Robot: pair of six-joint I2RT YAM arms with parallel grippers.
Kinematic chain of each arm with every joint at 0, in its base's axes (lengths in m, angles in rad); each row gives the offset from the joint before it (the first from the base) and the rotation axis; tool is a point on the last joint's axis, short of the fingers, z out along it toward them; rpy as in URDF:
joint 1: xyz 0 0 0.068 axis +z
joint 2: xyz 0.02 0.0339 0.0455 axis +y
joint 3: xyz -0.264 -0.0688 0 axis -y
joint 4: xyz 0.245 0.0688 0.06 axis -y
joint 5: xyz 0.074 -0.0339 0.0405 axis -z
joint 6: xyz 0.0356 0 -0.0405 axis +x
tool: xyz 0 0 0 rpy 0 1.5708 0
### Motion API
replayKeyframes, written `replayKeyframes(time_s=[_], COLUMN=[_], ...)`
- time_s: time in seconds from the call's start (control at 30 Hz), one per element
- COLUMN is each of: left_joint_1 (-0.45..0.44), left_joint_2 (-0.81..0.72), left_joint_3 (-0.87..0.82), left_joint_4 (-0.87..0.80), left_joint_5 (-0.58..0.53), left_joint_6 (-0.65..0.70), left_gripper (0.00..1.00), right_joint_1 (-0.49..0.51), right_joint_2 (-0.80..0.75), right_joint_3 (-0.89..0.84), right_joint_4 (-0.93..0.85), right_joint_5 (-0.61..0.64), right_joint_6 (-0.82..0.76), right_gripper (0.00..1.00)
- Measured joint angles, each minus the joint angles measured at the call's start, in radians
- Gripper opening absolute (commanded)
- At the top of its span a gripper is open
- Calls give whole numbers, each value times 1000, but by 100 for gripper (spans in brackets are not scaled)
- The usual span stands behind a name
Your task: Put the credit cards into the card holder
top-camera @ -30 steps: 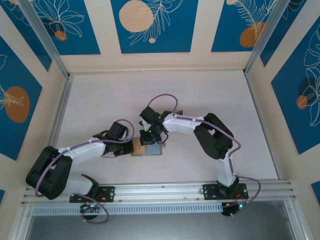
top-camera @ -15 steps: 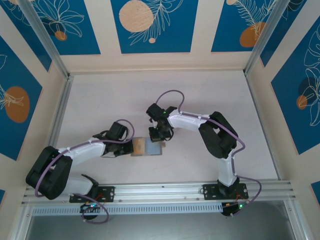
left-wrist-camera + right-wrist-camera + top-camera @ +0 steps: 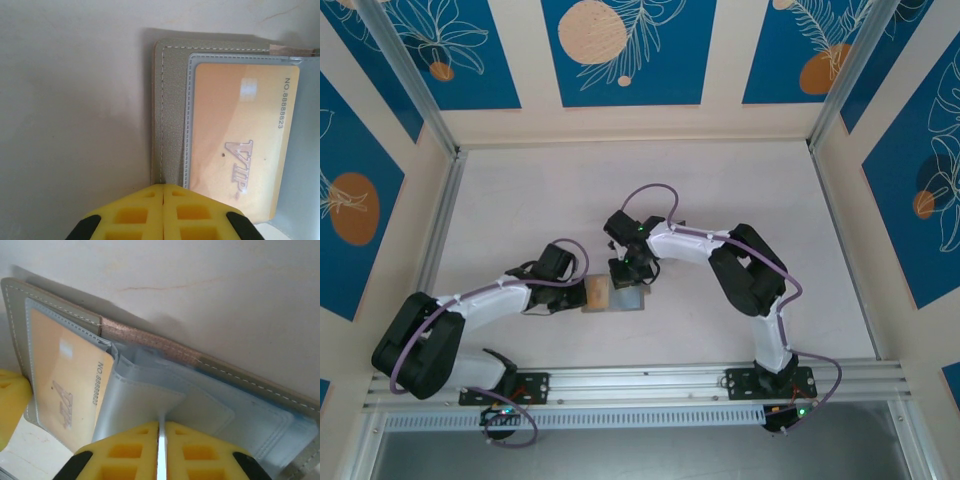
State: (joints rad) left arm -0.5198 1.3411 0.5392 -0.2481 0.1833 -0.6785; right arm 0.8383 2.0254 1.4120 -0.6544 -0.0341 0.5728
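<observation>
Left end effector (image 3: 164, 196), right (image 3: 159, 434): closed

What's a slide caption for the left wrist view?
Left gripper clamps the open card holder; orange VIP card sits in its clear pocket.

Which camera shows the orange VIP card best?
Left wrist: the orange card lies flat and close, its number readable inside the clear pocket. Right wrist shows it slanted at the left side. The top camera shows a small tan patch.
</observation>
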Motion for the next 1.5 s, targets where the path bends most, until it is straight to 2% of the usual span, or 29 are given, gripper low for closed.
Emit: replayKeyframes(time_s=[0.13, 0.2, 0.37, 0.77, 0.83, 0.9, 1.03, 1.1, 1.5], left_joint_1=[0, 0, 1, 1, 1, 1, 1, 1, 1], left_joint_2=[0, 0, 2, 2, 2, 2, 1, -2, -3], left_joint_3=[0, 0, 0, 0, 0, 0, 0, -2, -9], left_joint_4=[0, 1, 1, 1, 1, 1, 1, 2, 30], left_joint_5=[0, 1, 5, 6, 6, 6, 6, 6, 6], left_joint_6=[0, 0, -1, -3, -3, -3, -4, -4, -11], left_gripper=[6, 6, 6, 5, 5, 5, 5, 5, 5], right_joint_1=[0, 0, -3, -23, -23, -23, -23, -23, -29], right_joint_2=[-5, -14, -31, -41, -41, -41, -42, -51, -101], right_joint_3=[2, 2, 0, -27, -29, -30, -34, -45, -59], right_joint_4=[-24, -34, -31, 60, 63, 63, 55, 43, 4], right_joint_5=[37, 46, -1, -202, -214, -216, -194, -175, -136], right_joint_6=[5, 6, 10, 26, 29, 32, 45, 48, 47], right_gripper=[32, 34, 42, 46, 44, 36, 8, 0, 0])
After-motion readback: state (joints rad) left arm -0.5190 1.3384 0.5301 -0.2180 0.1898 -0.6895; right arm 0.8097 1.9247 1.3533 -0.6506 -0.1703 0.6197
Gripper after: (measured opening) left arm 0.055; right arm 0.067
